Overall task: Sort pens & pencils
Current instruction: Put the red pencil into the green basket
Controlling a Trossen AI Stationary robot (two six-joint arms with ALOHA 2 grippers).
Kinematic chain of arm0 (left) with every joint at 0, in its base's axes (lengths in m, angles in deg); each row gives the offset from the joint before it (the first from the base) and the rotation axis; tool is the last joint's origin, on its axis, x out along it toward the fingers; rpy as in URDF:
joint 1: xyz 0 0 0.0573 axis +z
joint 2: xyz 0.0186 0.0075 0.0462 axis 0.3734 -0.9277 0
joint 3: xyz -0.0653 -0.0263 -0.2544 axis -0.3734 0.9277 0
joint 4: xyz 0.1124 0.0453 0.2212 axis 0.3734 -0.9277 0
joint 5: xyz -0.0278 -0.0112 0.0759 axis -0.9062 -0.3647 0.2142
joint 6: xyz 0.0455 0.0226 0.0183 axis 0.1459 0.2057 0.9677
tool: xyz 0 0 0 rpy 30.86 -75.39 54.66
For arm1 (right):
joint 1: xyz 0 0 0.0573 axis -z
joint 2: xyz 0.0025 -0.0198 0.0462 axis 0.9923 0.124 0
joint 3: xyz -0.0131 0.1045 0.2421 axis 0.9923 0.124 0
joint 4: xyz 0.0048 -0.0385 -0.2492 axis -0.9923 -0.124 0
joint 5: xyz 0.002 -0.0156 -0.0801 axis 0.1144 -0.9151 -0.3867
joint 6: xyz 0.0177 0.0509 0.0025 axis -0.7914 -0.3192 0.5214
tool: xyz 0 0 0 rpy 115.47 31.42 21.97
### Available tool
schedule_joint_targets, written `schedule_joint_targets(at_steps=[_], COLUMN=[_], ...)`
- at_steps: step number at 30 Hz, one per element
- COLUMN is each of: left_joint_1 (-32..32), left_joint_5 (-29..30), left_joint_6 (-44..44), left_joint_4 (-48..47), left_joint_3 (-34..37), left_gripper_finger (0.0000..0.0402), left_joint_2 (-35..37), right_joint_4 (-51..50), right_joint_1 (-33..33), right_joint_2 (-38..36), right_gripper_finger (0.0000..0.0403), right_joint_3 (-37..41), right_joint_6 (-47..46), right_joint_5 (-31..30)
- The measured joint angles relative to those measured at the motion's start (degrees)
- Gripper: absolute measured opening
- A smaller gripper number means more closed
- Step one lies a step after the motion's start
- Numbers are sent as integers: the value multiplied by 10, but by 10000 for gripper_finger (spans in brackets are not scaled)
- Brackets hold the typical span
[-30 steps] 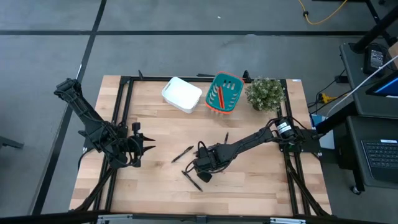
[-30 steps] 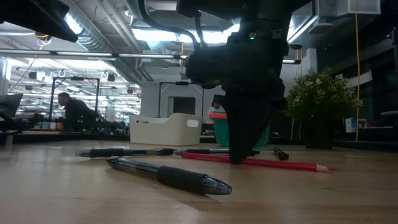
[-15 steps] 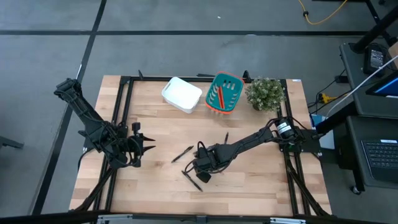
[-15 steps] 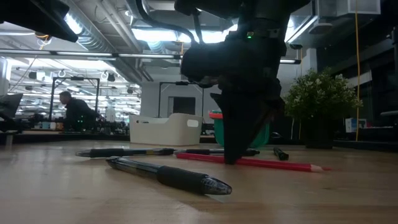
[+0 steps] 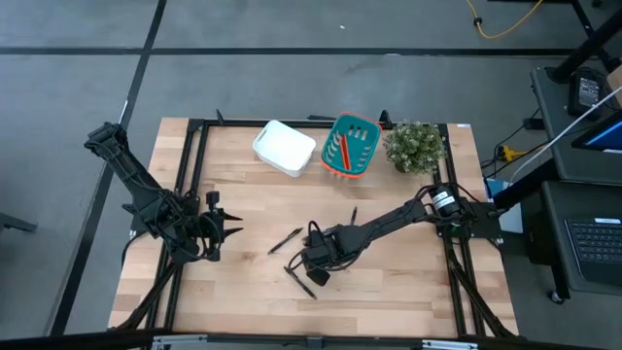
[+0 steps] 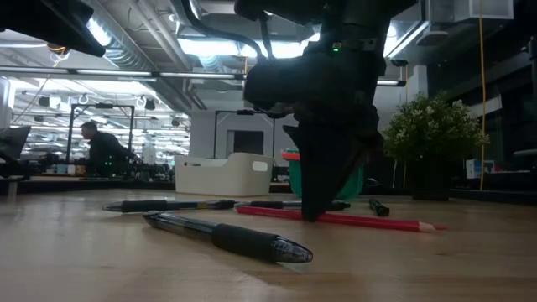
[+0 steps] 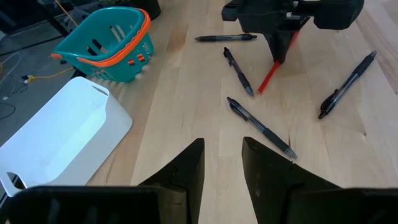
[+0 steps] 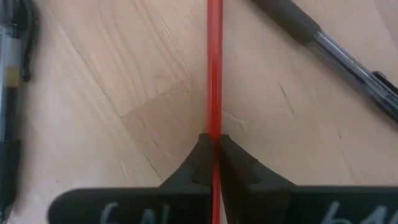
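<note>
red pencil (image 8: 214, 68) lies flat on the table (image 5: 389, 282) mid-front, pinched between the closed fingers of the right gripper (image 8: 214, 149), tips down at the wood. step in hand looks like the grasp itself: fingers clamped on the pencil, pencil not yet off the surface in the low view. next move calls for a straight lift without dragging, then a carry back to the teal basket (image 5: 350, 146), which already holds red pencils. thin stick held off-centre, so it may tilt or slip on the lift.

around it: black pens loose on the wood, one pen (image 6: 226, 236) nearest the low camera, another pen (image 8: 336, 53) just beside the pencil, one pen (image 8: 12, 93) on the other side. they sit close enough that a dragged pencil end could knock them. white bin (image 5: 284, 148) beside the basket, probably for pens. potted plant (image 5: 415, 146) just past the basket, close to the carry path.

left gripper (image 7: 222, 163) waits at the table's left, fingers apart, holding nothing.
</note>
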Motion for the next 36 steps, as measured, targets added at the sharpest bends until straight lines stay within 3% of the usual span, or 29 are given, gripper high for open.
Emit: schedule_joint_targets(at_steps=[19, 36], left_joint_1=[0, 0], left_joint_5=[0, 0], left_joint_6=[0, 0], left_joint_4=[0, 0], left_joint_3=[0, 0], left_gripper_finger=[102, 102], left_joint_2=[0, 0], right_joint_4=[-20, -17], right_joint_1=[0, 0], right_joint_2=[5, 3], right_gripper_finger=[2, 33], right_joint_3=[-43, -44], right_joint_6=[41, 41], right_joint_5=[-14, -6])
